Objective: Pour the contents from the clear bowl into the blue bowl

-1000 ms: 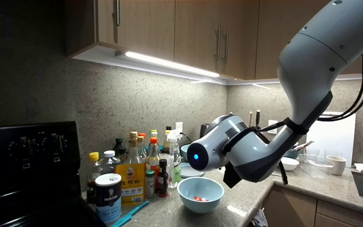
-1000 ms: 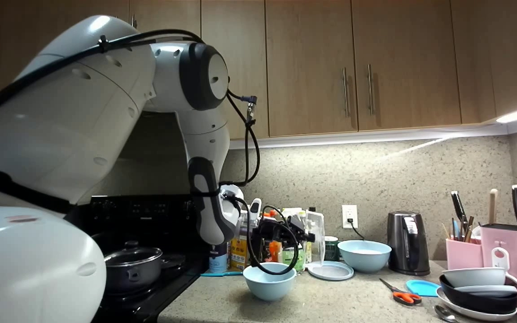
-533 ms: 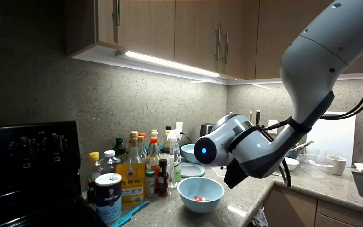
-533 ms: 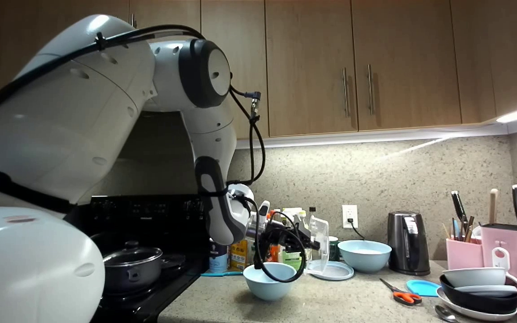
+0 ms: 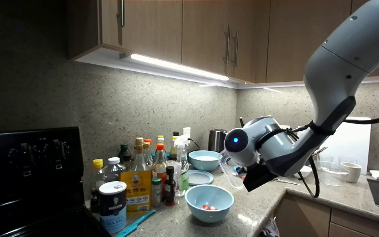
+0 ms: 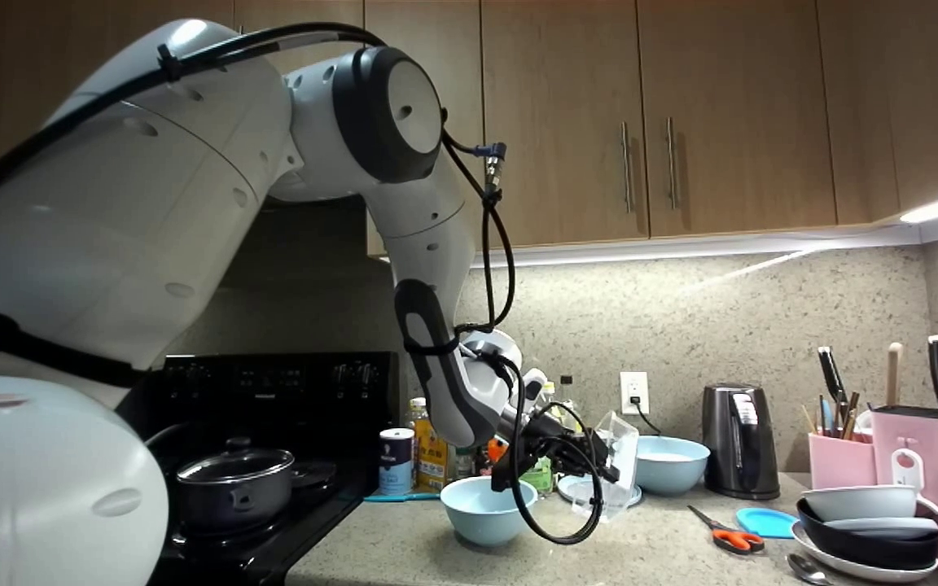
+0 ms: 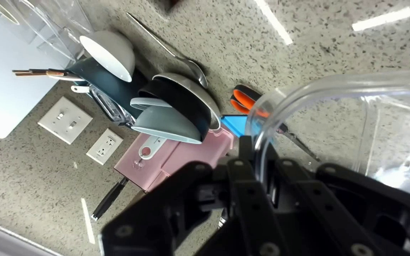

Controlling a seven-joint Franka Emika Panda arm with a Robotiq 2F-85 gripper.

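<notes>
The clear bowl is a see-through, rounded-square container. It shows in both exterior views [image 5: 229, 172] [image 6: 622, 460] and fills the right of the wrist view [image 7: 354, 83]. My gripper [image 7: 258, 151] is shut on its rim, which passes between the fingertips. The bowl hangs tilted above the counter; I see no pieces in the part that shows. The blue bowl [image 5: 209, 214] stands upright on the counter with red and white pieces [image 5: 209, 207] in it. It also shows in an exterior view [image 6: 485, 517], left of my gripper [image 6: 609, 474].
Another light-blue bowl [image 6: 668, 465] stands behind, near a kettle [image 6: 739, 443]. A round lid [image 5: 200, 177] lies before it. Bottles and a salt can [image 5: 113, 207] stand by the stove. Orange scissors [image 6: 736, 540], stacked bowls [image 6: 868, 533] and a pink knife block [image 6: 921, 456] are beyond the gripper.
My arm has moved away from the blue bowl toward the kettle side, carrying the clear bowl, whose tilt has changed. The blue bowl and its pieces have not moved.
</notes>
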